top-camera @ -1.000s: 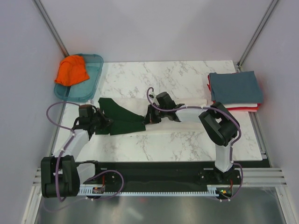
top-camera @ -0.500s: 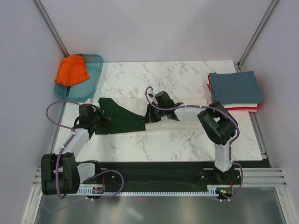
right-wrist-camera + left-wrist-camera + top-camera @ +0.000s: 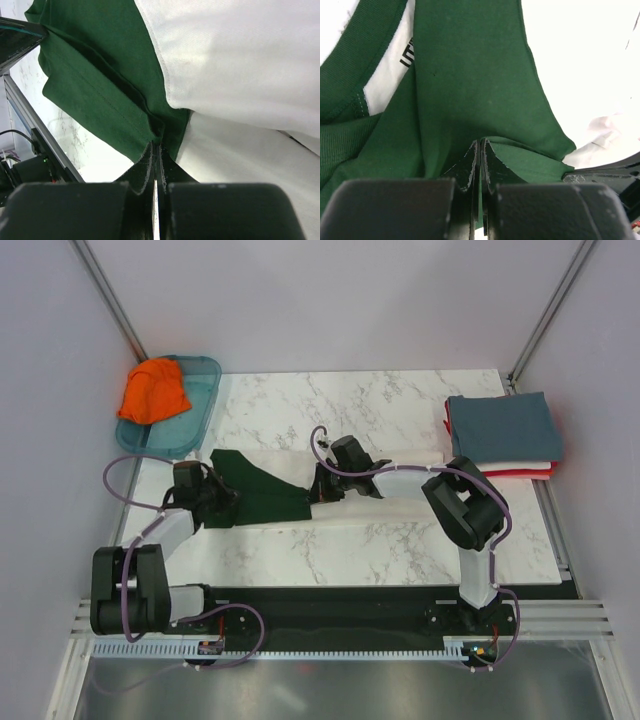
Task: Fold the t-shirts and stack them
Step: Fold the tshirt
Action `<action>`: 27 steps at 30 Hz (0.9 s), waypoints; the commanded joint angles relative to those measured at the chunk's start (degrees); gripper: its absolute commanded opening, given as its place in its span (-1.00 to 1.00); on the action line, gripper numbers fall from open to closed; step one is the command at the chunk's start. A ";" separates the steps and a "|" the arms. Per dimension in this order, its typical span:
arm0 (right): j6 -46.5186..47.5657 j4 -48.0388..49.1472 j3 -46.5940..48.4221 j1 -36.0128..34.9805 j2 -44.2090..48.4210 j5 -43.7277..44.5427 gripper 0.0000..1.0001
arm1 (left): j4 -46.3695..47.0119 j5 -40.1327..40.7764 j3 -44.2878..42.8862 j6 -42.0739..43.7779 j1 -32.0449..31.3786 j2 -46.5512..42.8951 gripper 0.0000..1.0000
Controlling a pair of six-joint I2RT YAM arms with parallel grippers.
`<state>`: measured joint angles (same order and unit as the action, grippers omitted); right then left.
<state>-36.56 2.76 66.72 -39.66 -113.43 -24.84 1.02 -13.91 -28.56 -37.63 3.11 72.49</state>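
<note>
While both arms reach low over the white marble-patterned counter (image 3: 400, 400), each hand is pressed fully closed on the same garment: a cream cloth t-shirt with dark green sleeves (image 3: 262, 502) lying across the middle of the counter. The left hand (image 3: 222, 504) pinches a fold of dark green cloth near the shirt's left end. In the left wrist view its fingertips (image 3: 467, 167) meet with green fabric caught between them, and a sliver of cream cloth with black lettering (image 3: 406, 59) shows beside the green collar band. The right hand (image 3: 318, 492) clamps the green cloth further right, where the green sleeve joins the cream body. The right wrist view shows its fingertips (image 3: 142, 170) closed on that green edge, with the cream panel spreading away above and to the right. Between the two hands the green cloth lies in long creases. At the far left corner, a crumpled orange t-shirt (image 3: 153, 390) sits in a translucent teal plastic tray (image 3: 205, 390). At the right edge of the counter, a folded slate-blue t-shirt (image 3: 503, 425) tops a neat stack, with a white t-shirt (image 3: 500, 466) and a red t-shirt (image 3: 520, 476) under it.
</note>
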 commanded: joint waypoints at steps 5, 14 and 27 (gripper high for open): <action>1.40 0.40 1.93 -0.16 -0.31 2.16 -0.50 | 4.34 0.99 -3.26 1.50 -0.13 3.54 -0.43; 3.42 -2.41 -1.06 -0.24 7.25 6.20 -0.16 | -4.25 3.19 -1.06 1.86 -1.53 -10.60 0.05; -4.75 4.17 2.19 -3.41 0.41 -4.78 -0.84 | -1.28 -6.04 1.22 -3.50 -2.50 -5.26 -0.30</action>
<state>-38.30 2.87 67.26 -43.09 -110.24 -25.71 -2.20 -17.17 -28.88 -38.63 0.82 64.62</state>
